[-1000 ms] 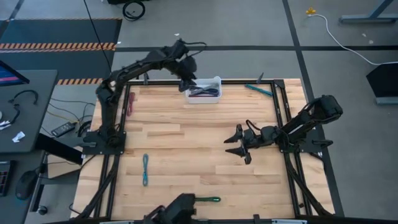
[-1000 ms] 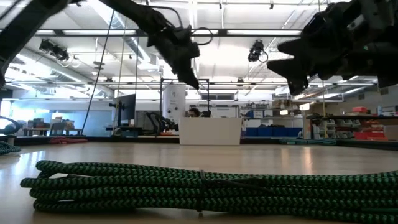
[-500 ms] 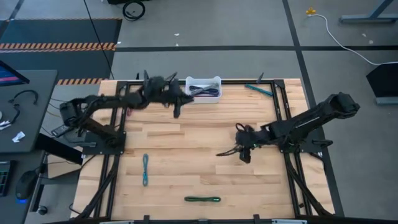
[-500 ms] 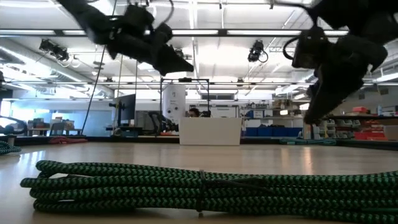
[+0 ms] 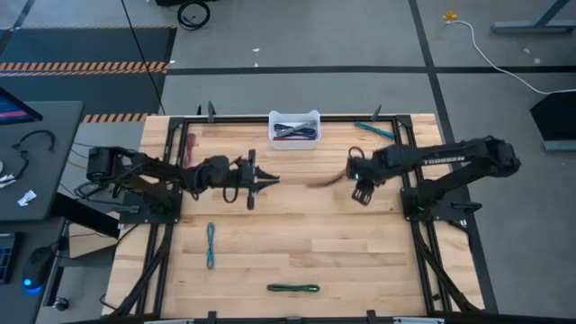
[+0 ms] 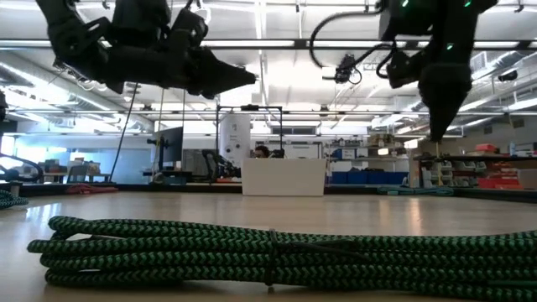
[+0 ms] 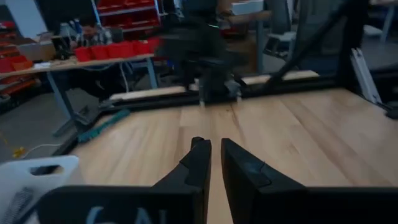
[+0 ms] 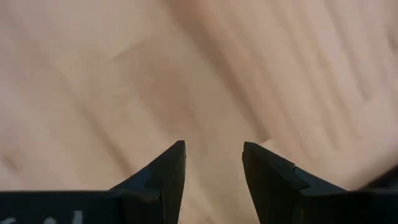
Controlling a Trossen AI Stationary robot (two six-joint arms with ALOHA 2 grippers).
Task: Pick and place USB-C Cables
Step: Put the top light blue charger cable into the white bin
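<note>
A white bin [image 5: 294,129] at the table's far edge holds several dark bundled cables. Loose cables lie flat on the wood: a maroon one [image 5: 188,148] at far left, a teal one [image 5: 372,130] at far right, a blue one [image 5: 211,245] at near left, and a green one [image 5: 292,289] near the front, which fills the low view [image 6: 268,252]. My left gripper [image 5: 268,179] [image 7: 214,144] hovers over the table's middle, level, pointing right, shut and empty. My right gripper [image 5: 358,189] [image 8: 212,149] points down over bare wood, open and empty.
Black frame rails [image 5: 405,153] run along the table's edges. Bare wood lies between the two grippers and across the table's middle. In the low view the white bin [image 6: 284,178] stands far behind the green cable, with the workshop room beyond.
My left gripper has drawn back from above the white bin toward the table's near edge, and has swung from pointing down to level, pointing right. My right gripper has moved toward the far edge and tipped over until it points down.
</note>
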